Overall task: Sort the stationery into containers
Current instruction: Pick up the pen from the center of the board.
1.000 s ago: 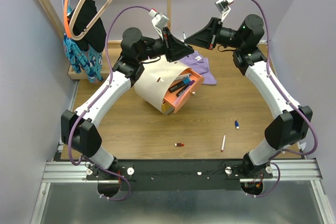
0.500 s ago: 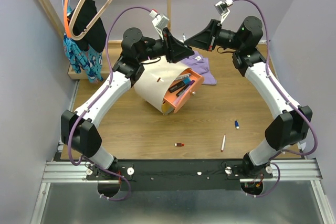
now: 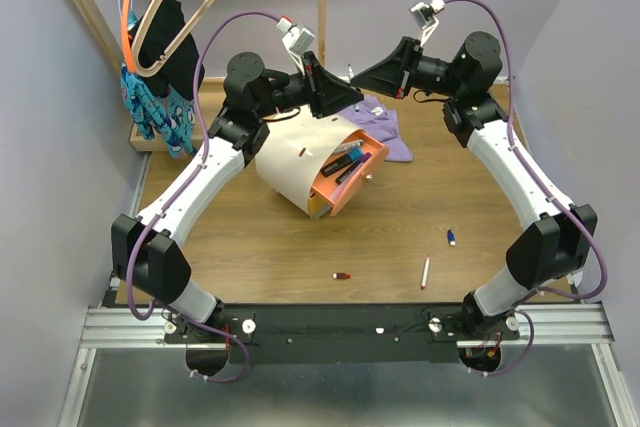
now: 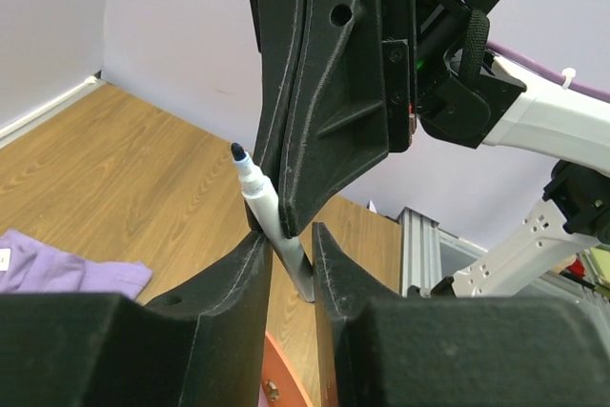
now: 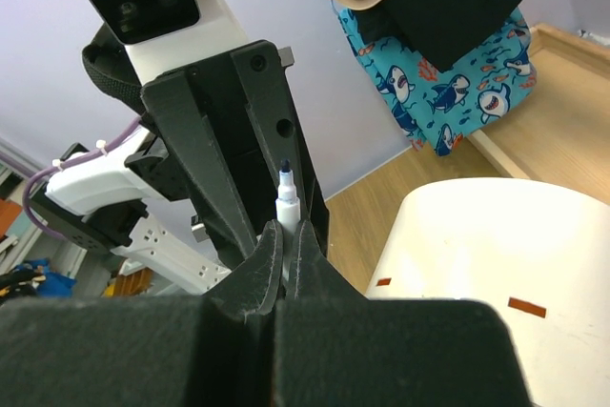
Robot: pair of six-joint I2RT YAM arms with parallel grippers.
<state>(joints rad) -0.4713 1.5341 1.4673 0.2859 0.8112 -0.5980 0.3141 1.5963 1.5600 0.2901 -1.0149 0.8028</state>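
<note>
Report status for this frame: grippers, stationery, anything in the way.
Right gripper shut on marker, mid-air. Left gripper flanks its barrel, grip unconfirmed. Drum below, drawer open. White pen, red piece, blue piece on table. No obstruction seen.

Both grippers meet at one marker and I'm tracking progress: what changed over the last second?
The left arm shifted slightly leftward, with the left gripper still straddling the marker. No visible grab or release. The right gripper stays shut on the marker; the drum, purple cloth and loose pen are unmoved.
</note>
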